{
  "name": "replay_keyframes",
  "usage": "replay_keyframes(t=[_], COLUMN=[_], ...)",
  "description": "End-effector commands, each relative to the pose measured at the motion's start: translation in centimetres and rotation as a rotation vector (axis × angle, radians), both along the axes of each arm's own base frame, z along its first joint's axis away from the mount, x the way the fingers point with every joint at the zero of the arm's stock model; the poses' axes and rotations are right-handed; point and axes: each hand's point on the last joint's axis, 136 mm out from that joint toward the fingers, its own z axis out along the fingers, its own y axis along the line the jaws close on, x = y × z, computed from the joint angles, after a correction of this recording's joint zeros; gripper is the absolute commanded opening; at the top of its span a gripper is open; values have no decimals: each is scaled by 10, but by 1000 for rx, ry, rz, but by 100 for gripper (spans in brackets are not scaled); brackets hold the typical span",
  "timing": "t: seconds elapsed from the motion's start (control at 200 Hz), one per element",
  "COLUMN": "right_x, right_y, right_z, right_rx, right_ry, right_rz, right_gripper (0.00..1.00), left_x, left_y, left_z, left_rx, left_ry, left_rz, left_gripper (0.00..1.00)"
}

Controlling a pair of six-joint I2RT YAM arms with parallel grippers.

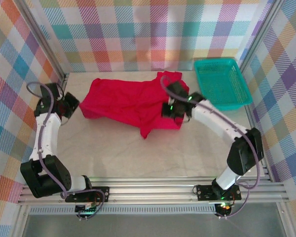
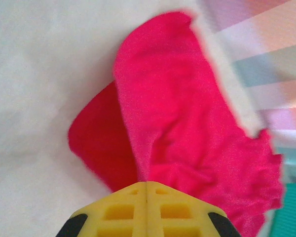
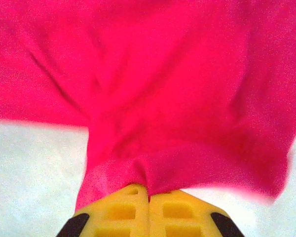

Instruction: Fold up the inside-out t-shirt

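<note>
The inside-out t-shirt (image 1: pixel 123 101) is a crumpled bright red heap at the back middle of the table. My left gripper (image 1: pixel 78 107) sits at its left edge. In the left wrist view the yellow fingers (image 2: pixel 118 212) are shut, and a ridge of the red t-shirt (image 2: pixel 177 123) runs into the tips of the left gripper (image 2: pixel 147 183). My right gripper (image 1: pixel 168 109) is over the shirt's right part. In the right wrist view the right gripper (image 3: pixel 149 190) is shut, with a pinch of the red t-shirt (image 3: pixel 163 89) drawn up between its jaws.
A teal plastic basket (image 1: pixel 222 81) stands at the back right, close to the right arm; its corner (image 2: pixel 291 217) shows in the left wrist view. Plaid walls close in the back and sides. The pale table (image 1: pixel 138 158) lies bare in front of the shirt.
</note>
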Motion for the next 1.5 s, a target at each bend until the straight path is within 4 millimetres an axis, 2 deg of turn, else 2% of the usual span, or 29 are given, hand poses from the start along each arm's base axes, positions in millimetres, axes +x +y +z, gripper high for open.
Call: replay_keyframes(t=[0.0,0.095,0.145,0.15,0.17,0.245,0.395,0.535,0.64,0.745,0.845,0.915,0.95,1.07,1.22,1.335,1.43,1.45,1.495], right_x=[35,41,36,36,32,15,-35,-94,-130,-150,-155,-141,-128,-69,22,96,155,165,188], right_y=[-29,-34,-35,-35,-37,-45,-79,-115,-132,-135,-137,-135,-133,-115,-90,-78,-69,-67,-62], right_z=[121,205,244,243,261,308,383,434,454,466,472,469,465,432,365,291,218,202,169], right_rx=[14,25,46,42,56,89,139,208,271,314,318,273,241,100,-82,-156,-180,-181,-185], right_ry=[-295,-458,-530,-527,-562,-667,-889,-1079,-1163,-1197,-1224,-1224,-1211,-1124,-989,-836,-701,-674,-620], right_rz=[5,24,37,40,43,49,12,-33,-43,-18,-10,-32,-42,-59,-71,-78,-84,-84,-89], right_gripper=[0,0,0,0,0,0,0,0,0,0,0,0,0,0,0,0,0,0,0], left_x=[2,-2,-9,-10,-13,-30,-74,-127,-164,-187,-192,-180,-167,-114,-25,34,78,90,109], left_y=[-2,1,1,1,1,-1,-4,-4,-3,-6,-7,-5,-4,2,15,25,30,30,29], left_z=[99,174,209,212,223,270,341,388,411,424,430,424,417,376,281,194,113,103,68], left_rx=[60,119,154,157,171,224,358,486,565,599,618,610,593,524,409,355,315,310,284], left_ry=[-213,-367,-434,-440,-458,-551,-703,-828,-898,-940,-956,-933,-911,-805,-618,-495,-361,-364,-315], left_rz=[-10,1,8,8,10,14,38,111,175,201,205,193,173,110,36,28,8,7,-8], left_gripper=[0,0,0,0,0,0,0,0,0,0,0,0,0,0,0,0,0,0,0])
